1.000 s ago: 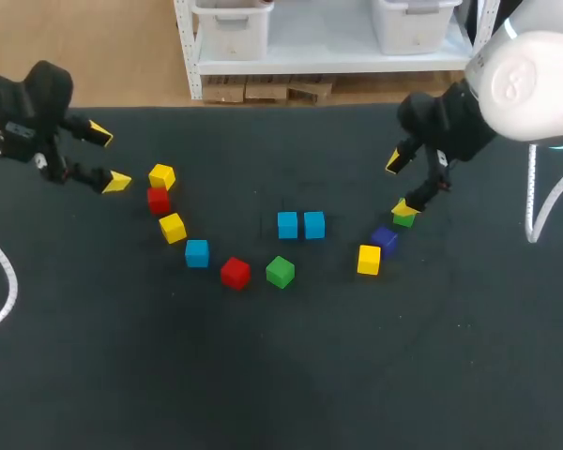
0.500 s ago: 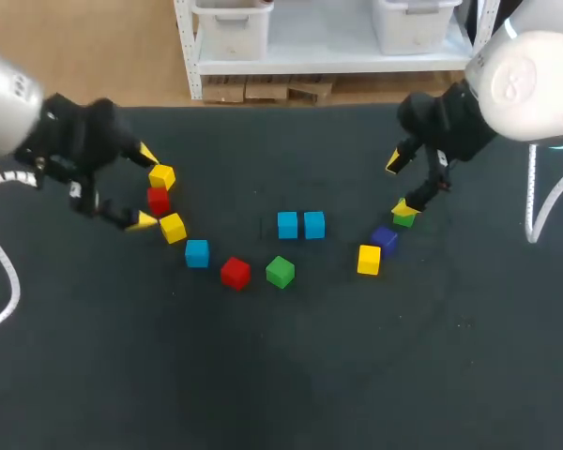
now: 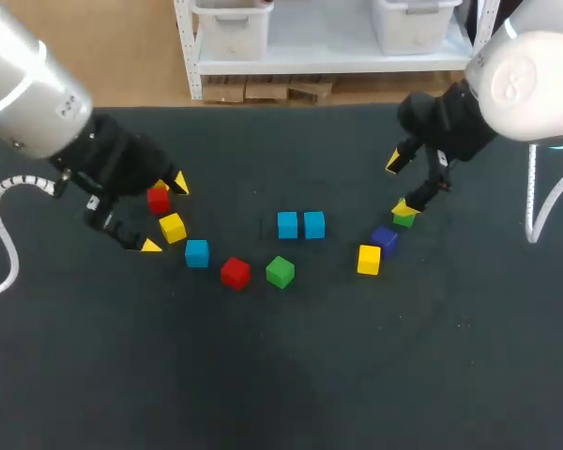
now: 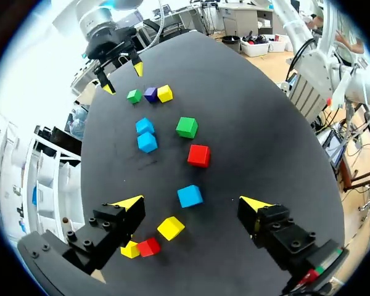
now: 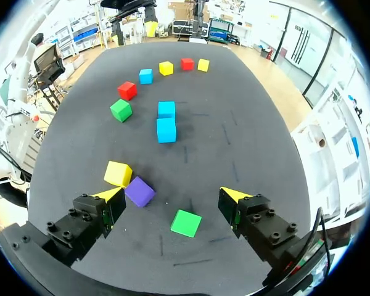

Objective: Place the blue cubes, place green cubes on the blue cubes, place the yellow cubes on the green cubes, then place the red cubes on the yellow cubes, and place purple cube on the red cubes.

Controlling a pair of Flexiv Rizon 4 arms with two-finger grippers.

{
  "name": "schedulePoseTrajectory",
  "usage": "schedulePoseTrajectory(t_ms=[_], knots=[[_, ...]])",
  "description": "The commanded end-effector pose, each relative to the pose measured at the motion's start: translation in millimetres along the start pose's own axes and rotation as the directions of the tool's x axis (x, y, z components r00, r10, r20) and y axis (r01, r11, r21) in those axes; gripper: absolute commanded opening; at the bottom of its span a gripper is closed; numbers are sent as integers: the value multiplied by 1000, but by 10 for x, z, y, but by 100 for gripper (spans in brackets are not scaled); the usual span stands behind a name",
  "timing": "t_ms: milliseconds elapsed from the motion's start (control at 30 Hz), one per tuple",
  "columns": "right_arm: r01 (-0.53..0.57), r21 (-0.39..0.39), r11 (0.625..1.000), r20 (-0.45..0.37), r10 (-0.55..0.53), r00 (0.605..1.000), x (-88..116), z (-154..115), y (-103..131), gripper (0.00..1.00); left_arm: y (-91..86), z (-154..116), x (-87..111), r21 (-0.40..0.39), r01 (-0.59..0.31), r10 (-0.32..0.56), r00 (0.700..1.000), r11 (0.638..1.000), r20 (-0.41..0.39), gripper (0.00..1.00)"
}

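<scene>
Now the left gripper (image 3: 164, 214) is hanging wide open and gripping nothing above the left end of the scattered cubes. In the head view a red cube (image 3: 158, 200) and a yellow cube (image 3: 172, 228) are lying under the gap between its spread fingers, and a lone blue cube (image 3: 197, 253) is sitting just beside them. Near the middle of the dark table (image 3: 357, 375) two paired blue cubes (image 3: 287, 225) are resting side by side with a small gap between them, nothing stacked on them. The right gripper (image 3: 399, 184) is hovering open and empty over a green cube (image 3: 403, 219), with the purple cube (image 3: 385, 240) lying close by
</scene>
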State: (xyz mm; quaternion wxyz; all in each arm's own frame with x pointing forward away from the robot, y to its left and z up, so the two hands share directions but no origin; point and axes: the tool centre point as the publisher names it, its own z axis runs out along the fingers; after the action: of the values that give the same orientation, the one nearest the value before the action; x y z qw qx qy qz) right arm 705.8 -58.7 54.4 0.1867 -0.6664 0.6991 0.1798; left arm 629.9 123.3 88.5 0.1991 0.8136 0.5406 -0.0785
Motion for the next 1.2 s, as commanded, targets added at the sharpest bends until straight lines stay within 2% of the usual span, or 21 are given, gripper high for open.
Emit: schedulePoseTrajectory(t_ms=[33,200,433,767,1200], knots=[[1,-2,1000,2,-1,1000,3,2,-6,100,115,200,6,47,38,-37,999,998,-24,100],[1,-2,1000,2,-1,1000,3,2,-6,100,81,381,-9,61,112,-110,993,992,-41,100],[1,-2,1000,2,-1,1000,3,2,-6,100,16,573,35,78,150,-146,988,986,-55,100],[1,-2,1000,2,-1,1000,3,2,-6,100,13,674,172,55,264,-258,962,963,-94,100],[1,-2,1000,2,-1,1000,3,2,-6,100,-56,795,204,80,266,-256,959,961,-121,100]])
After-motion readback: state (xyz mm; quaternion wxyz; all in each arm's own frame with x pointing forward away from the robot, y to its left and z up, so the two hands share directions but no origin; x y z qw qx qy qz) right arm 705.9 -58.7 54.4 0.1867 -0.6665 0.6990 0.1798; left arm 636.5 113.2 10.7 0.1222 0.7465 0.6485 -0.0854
